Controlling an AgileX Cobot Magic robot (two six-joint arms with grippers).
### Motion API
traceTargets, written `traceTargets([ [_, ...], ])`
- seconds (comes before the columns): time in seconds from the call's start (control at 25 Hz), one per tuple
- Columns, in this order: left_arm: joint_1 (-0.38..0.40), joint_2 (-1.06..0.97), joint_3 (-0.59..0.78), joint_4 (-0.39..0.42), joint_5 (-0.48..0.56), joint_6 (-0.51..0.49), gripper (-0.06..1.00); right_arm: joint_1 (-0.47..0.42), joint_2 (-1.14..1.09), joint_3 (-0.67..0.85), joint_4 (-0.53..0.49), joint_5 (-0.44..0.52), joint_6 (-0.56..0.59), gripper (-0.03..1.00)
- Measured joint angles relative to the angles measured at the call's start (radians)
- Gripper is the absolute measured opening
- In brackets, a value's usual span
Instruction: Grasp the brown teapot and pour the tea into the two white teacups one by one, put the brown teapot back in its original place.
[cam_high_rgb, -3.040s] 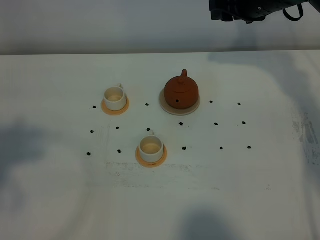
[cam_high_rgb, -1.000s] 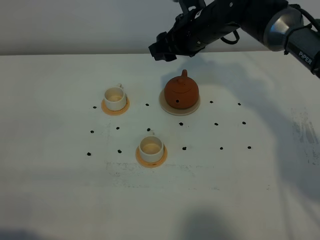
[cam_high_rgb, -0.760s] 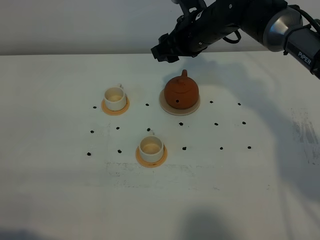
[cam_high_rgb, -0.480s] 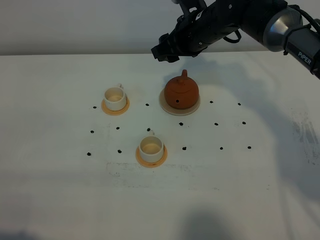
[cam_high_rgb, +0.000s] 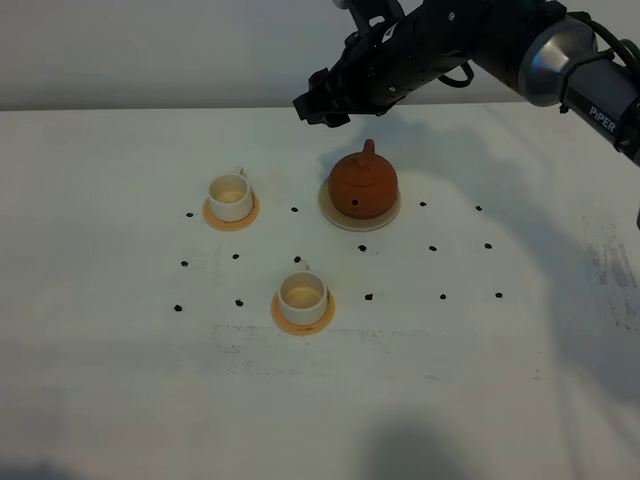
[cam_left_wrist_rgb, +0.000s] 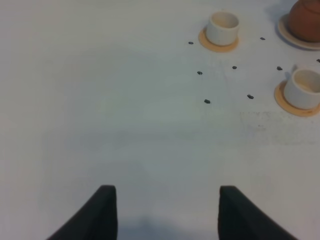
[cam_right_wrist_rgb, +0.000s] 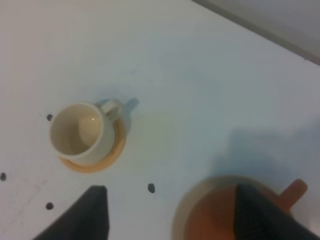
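Note:
The brown teapot (cam_high_rgb: 363, 183) sits on its beige disc coaster (cam_high_rgb: 358, 219) at the table's centre. One white teacup (cam_high_rgb: 229, 196) on an orange-tan saucer stands to its left, the other teacup (cam_high_rgb: 302, 296) nearer the front. My right gripper (cam_high_rgb: 318, 108) is open and empty, hovering above and behind the teapot. In the right wrist view the gripper (cam_right_wrist_rgb: 170, 210) frames the teapot (cam_right_wrist_rgb: 235, 215), with the left teacup (cam_right_wrist_rgb: 80, 134) beside it. My left gripper (cam_left_wrist_rgb: 162, 212) is open over bare table, far from both cups (cam_left_wrist_rgb: 223, 28) (cam_left_wrist_rgb: 306, 89); it is outside the exterior view.
Small dark dots (cam_high_rgb: 432, 247) are scattered over the white table (cam_high_rgb: 120, 350) around the cups and teapot. A grey wall runs along the table's far edge (cam_high_rgb: 150, 106).
My right arm came into view from the top right and reached over the teapot; in the last half second it shifted slightly left. Teapot and cups have not moved.

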Motion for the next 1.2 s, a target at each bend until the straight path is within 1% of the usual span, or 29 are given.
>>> traceTargets([
  [0.72,0.0,0.0,0.0,0.0,0.0,0.0,0.47,-0.002,0.0,-0.006,-0.008,0.008,0.023,0.52],
  [0.84,0.0,0.0,0.0,0.0,0.0,0.0,0.47,-0.007,0.001,-0.028,-0.028,-0.018,0.066,0.52],
  [1.0,0.0,0.0,0.0,0.0,0.0,0.0,0.47,-0.02,0.002,-0.081,-0.097,-0.059,0.166,0.52],
  [1.2,0.0,0.0,0.0,0.0,0.0,0.0,0.47,-0.04,0.002,-0.112,-0.111,-0.083,0.218,0.52],
])
